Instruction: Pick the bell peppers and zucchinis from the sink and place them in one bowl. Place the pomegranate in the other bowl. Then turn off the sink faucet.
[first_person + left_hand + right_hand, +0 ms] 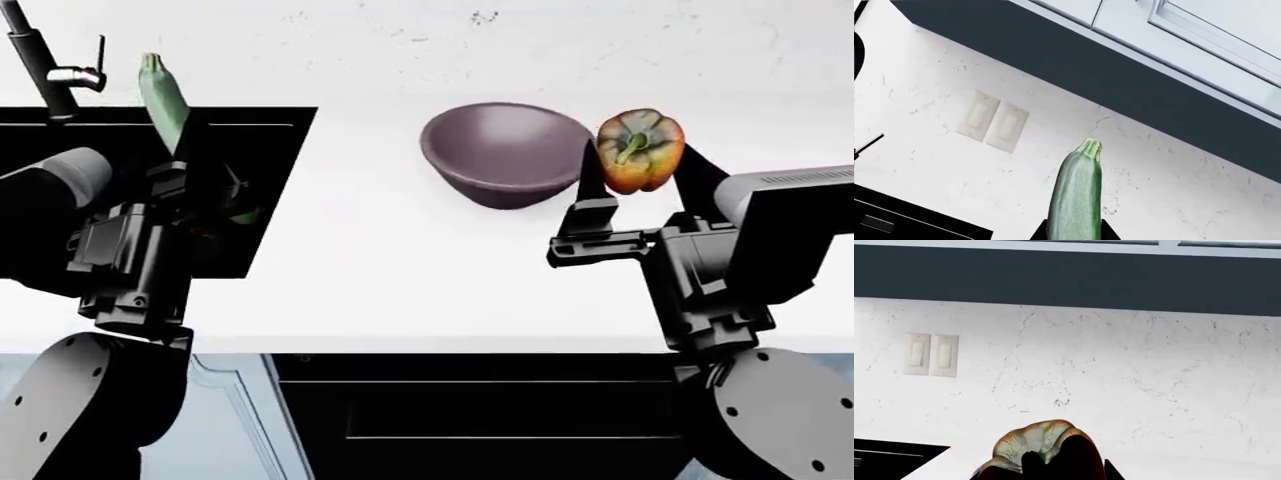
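Observation:
My left gripper [180, 135] is shut on a long pale-green zucchini [162, 95], held upright above the black sink [274, 180]; in the left wrist view the zucchini [1077, 195] rises between the dark fingers [1109, 232]. My right gripper [638, 165] is shut on an orange-red bell pepper [641, 150], held in the air just right of the dark purple-grey bowl [505, 155]. Seen from the right wrist, the pepper [1037, 440] fills the jaws. The faucet [40, 65] with its lever stands at the far left. The pomegranate and the white bowl are out of view.
The white marble counter [400, 270] runs between sink and bowl. A marble backsplash with a double light switch [931, 355] sits under dark upper cabinets [1067, 277]. Dark lower cabinet fronts [481, 410] lie below the counter's front edge.

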You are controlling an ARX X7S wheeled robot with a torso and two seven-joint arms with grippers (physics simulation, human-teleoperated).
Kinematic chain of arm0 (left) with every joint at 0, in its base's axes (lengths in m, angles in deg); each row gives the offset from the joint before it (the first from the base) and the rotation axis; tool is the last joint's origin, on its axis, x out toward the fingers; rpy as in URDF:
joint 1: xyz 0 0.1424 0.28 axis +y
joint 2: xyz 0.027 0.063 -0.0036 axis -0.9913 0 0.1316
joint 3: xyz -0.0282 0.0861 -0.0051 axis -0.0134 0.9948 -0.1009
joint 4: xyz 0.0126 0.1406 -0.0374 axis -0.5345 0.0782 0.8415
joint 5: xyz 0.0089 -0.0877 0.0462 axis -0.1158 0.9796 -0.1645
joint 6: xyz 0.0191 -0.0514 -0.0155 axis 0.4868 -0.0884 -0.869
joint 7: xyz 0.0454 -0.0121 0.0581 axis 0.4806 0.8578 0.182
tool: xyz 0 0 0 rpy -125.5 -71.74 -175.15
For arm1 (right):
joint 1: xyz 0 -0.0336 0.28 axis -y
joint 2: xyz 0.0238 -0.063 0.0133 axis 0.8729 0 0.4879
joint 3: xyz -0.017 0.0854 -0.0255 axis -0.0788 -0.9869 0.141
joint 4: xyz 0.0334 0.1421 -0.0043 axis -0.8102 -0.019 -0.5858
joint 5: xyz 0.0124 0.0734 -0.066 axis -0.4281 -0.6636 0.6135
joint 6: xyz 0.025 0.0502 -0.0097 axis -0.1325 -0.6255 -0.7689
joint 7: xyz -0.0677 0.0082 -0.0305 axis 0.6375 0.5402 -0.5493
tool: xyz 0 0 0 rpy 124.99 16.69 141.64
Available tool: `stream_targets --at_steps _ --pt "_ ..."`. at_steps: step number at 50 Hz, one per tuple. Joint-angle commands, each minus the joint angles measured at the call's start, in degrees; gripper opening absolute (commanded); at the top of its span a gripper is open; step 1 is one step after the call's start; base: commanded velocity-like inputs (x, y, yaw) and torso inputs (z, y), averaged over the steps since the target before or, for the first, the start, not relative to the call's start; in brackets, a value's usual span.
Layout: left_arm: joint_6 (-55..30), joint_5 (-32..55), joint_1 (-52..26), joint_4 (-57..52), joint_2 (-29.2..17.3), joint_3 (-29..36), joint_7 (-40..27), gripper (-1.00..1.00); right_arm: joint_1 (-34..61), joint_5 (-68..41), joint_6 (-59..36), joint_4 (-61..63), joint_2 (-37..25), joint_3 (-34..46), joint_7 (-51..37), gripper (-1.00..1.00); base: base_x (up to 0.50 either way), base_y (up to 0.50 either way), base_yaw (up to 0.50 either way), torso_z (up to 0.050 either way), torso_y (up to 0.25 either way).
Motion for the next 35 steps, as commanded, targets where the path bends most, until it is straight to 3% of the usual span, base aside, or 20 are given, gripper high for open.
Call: stream_targets --at_steps 1,21,31,35 --pt "0.3 0.2 -0.1 -0.4 -0.1 0.0 0.0 -1.0 -0.1 1.2 -0.2 0.6 -0.2 -0.6 0.0 -1.0 0.18 -0.5 0.0 0.0 0.0" --pt "-0.2 1.1 -0.2 -0.7 -0.5 -0.1 -0.4 -1.0 -1.2 1.8 1.3 0.8 -0.4 -1.1 0.1 -1.0 0.42 -0.31 0.0 0.0 0.001" --pt "-0.2 1.5 -0.1 -1.3 -0.8 -0.4 -0.6 -1.0 0.6 0.1 -1.1 -0.5 0.7 -0.6 -0.2 -1.0 0.0 0.0 0.0 0.0 0.001" --pt "-0.3 1.5 -0.3 -1.1 -0.8 -0.3 -0.5 -1.0 5.6 -4.1 -8.6 -0.8 1.9 0.6 -2.4 -1.0 0.0 0.0 0.0 0.0 0.0"
